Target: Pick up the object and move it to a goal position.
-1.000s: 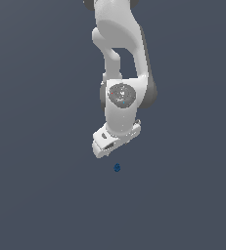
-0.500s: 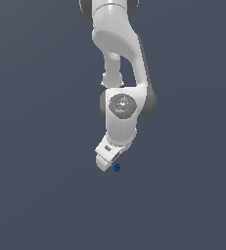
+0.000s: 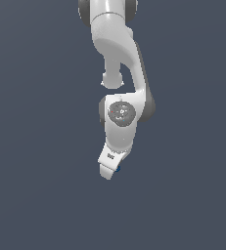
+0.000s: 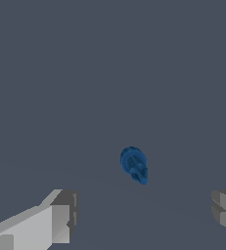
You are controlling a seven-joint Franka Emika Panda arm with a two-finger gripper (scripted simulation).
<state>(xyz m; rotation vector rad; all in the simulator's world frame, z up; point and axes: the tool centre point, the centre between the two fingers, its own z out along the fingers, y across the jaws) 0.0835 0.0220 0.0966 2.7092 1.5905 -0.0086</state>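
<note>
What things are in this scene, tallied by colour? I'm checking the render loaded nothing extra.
Dark-blue: 1, the small blob
White: 1, the robot arm with its claw
Total: 2

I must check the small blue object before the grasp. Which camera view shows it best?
The wrist view: there the blue object is whole and unobstructed, lying between the two fingertips of the open gripper. In the exterior view only a thin blue edge peeks out beside the gripper, which hides the rest.
</note>
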